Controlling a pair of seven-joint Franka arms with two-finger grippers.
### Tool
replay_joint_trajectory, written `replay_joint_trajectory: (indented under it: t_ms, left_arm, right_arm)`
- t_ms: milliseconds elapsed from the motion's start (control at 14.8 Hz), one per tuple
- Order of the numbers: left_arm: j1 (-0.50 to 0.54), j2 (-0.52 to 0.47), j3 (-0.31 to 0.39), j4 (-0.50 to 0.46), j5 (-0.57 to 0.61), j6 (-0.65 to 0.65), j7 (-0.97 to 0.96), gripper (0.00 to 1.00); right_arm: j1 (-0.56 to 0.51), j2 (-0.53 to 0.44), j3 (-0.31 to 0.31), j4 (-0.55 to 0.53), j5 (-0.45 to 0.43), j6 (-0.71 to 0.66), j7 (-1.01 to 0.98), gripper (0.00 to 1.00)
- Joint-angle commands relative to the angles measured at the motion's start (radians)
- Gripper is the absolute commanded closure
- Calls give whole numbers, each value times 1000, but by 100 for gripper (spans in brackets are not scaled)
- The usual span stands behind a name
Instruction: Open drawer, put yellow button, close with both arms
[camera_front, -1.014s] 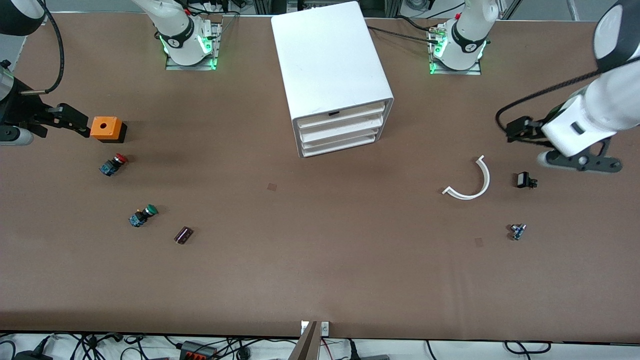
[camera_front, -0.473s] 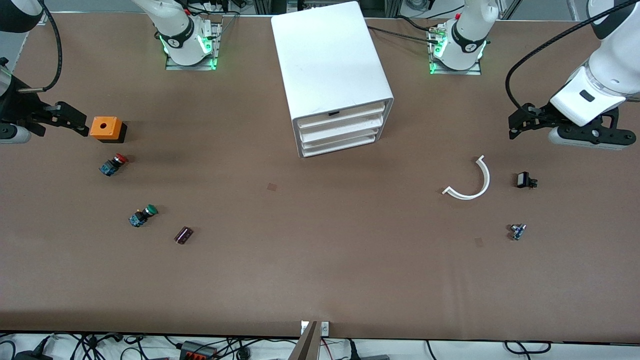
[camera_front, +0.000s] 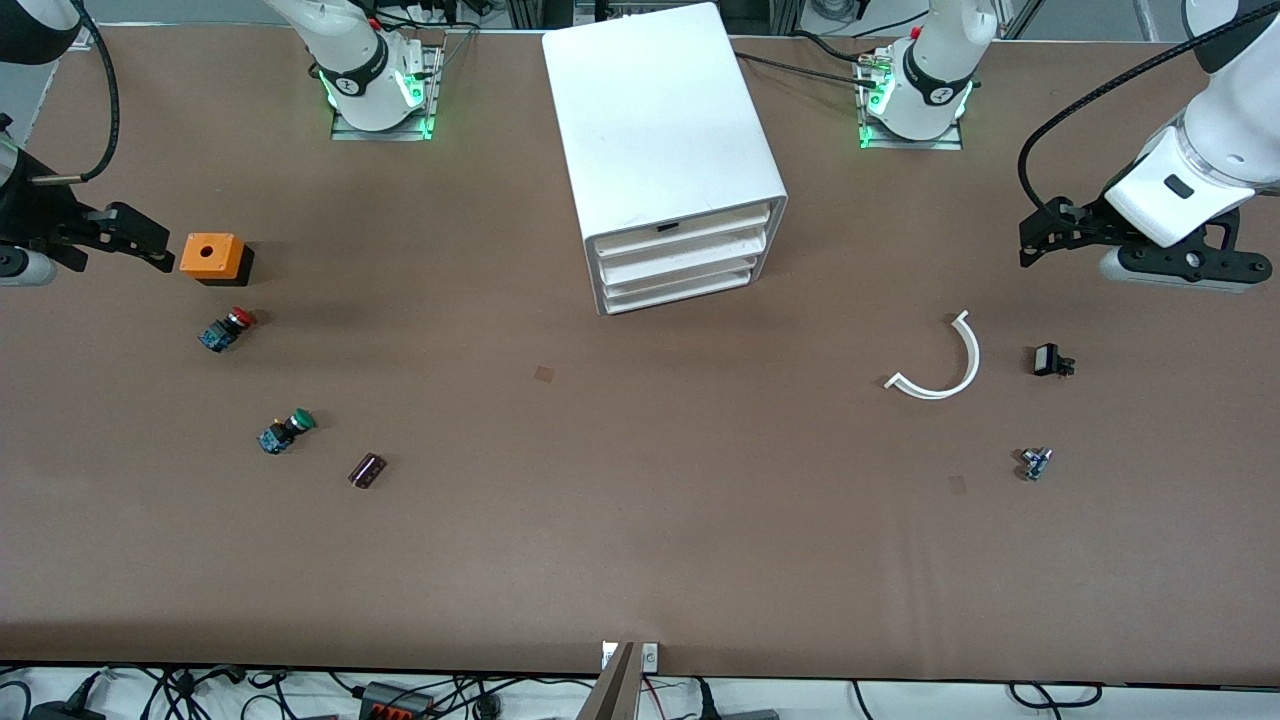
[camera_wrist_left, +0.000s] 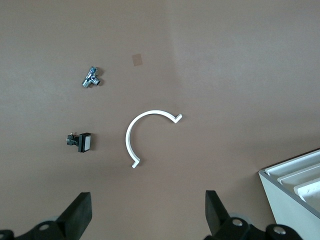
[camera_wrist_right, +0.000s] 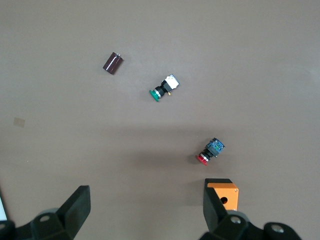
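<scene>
The white cabinet (camera_front: 660, 120) stands at the middle of the table between the two bases. Its uppermost drawer (camera_front: 680, 232) is shut, flush with the two lower ones; a corner of the cabinet shows in the left wrist view (camera_wrist_left: 295, 182). No yellow button shows in any view. My left gripper (camera_front: 1032, 245) is open and empty in the air over the left arm's end of the table, its fingers (camera_wrist_left: 80, 215) wide apart. My right gripper (camera_front: 150, 245) is open and empty at the right arm's end, right beside an orange box (camera_front: 212, 257), its fingers (camera_wrist_right: 77, 207) wide apart.
A red-capped button (camera_front: 227, 328), a green-capped button (camera_front: 286, 430) and a dark cylinder (camera_front: 366, 469) lie near the right arm's end. A white curved strip (camera_front: 940, 365), a small black part (camera_front: 1050, 361) and a metal fitting (camera_front: 1035, 462) lie near the left arm's end.
My left gripper has swung up and toward the bases, away from the small black part. My right gripper has stayed still beside the orange box.
</scene>
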Motion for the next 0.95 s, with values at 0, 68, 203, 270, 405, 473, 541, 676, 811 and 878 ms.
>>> replay_joint_trajectory:
  t_ms: [0,68,203,270,405,473,541,676,811,878]
  left_arm:
    - [-7,-12,7,6,-7,-18,0,0]
    - [-7,-12,6,6,-7,-20,0,0]
    - [-7,-10,7,6,-7,-20,0,0]
    - [-7,-12,6,6,-7,-20,0,0]
    - [-7,-12,6,6,-7,-33,0,0]
    - [-7,-12,6,6,-7,-33,0,0]
    - [-7,-12,6,6,-7,-33,0,0]
    - [-7,-13,6,6,-7,-35,0,0]
    - [-7,-12,6,6,-7,-35,0,0]
    - [-7,-13,6,6,-7,-35,0,0]
  right_arm:
    - [-8,-14,4,-7,-3,-10,-6,0]
    - [-6,-11,4,-10,-2,-10,-6,0]
    - [-8,-10,4,-14,-2,-10,-6,0]
    - [-8,-8,4,-14,-2,-8,-6,0]
    - [-8,-7,4,-14,-2,-1,-8,0]
    - [-8,-8,4,-14,-2,-1,-8,0]
    - [-8,-10,4,-14,-2,-5,-8,0]
    - [-9,-10,4,-16,0,-8,-13,0]
    - [-9,-8,2,-20,1,-10,-14,0]
    - [-9,-8,2,-22,1,-8,-14,0]
